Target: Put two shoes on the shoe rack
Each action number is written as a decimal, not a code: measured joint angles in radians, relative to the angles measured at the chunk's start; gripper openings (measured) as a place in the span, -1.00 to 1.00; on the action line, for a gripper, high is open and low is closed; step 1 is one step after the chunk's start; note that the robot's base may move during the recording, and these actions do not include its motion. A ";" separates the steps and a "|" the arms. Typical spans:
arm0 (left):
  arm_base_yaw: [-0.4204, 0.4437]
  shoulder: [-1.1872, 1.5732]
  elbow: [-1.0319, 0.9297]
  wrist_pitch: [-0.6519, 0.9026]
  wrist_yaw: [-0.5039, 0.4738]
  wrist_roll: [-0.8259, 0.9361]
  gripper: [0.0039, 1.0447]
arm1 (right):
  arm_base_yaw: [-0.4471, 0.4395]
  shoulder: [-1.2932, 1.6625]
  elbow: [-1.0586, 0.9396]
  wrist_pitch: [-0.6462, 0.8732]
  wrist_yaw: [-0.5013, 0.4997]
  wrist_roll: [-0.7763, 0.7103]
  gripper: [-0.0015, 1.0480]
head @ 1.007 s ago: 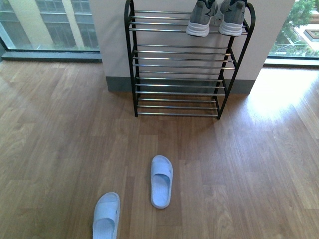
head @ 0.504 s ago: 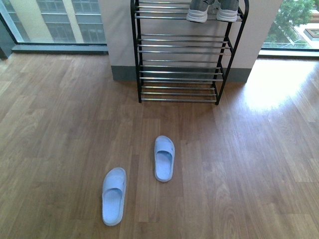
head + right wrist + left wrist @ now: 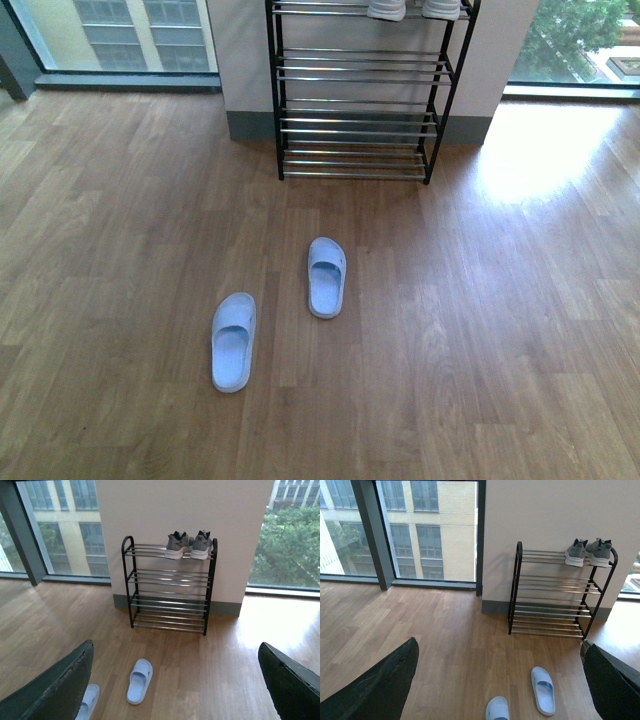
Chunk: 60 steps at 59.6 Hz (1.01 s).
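Observation:
Two grey sneakers with white soles (image 3: pixel 176 545) (image 3: pixel 201 545) stand side by side on the top shelf of the black shoe rack (image 3: pixel 127 590), at its right end, toes toward me. The front view cuts them off at its top edge, so only their soles (image 3: pixel 387 9) (image 3: pixel 440 9) show above the rack (image 3: pixel 276 100). The left wrist view shows both sneakers (image 3: pixel 576 553) (image 3: pixel 599 551) on the rack (image 3: pixel 513 595). My left gripper (image 3: pixel 499 645) and right gripper (image 3: pixel 176 647) are open, empty, and well back from the rack. Neither arm shows in the front view.
Two pale blue slippers (image 3: pixel 326 277) (image 3: pixel 233 341) lie on the wood floor between me and the rack. The rack stands against a white wall pillar (image 3: pixel 165 510) with floor-to-ceiling windows (image 3: pixel 120 30) on both sides. The lower rack shelves hold nothing.
The front view has drawn back from the rack: rack and slippers now sit higher and smaller in the picture. The sneakers have stayed on the top shelf.

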 joint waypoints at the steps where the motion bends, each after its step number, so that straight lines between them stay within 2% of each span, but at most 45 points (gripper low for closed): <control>1: 0.000 0.000 0.000 0.000 0.000 0.000 0.83 | 0.000 0.000 0.000 0.000 0.000 0.000 0.82; 60: 0.000 0.000 0.000 0.000 0.000 0.000 0.83 | 0.000 0.000 0.000 0.000 0.000 0.000 0.82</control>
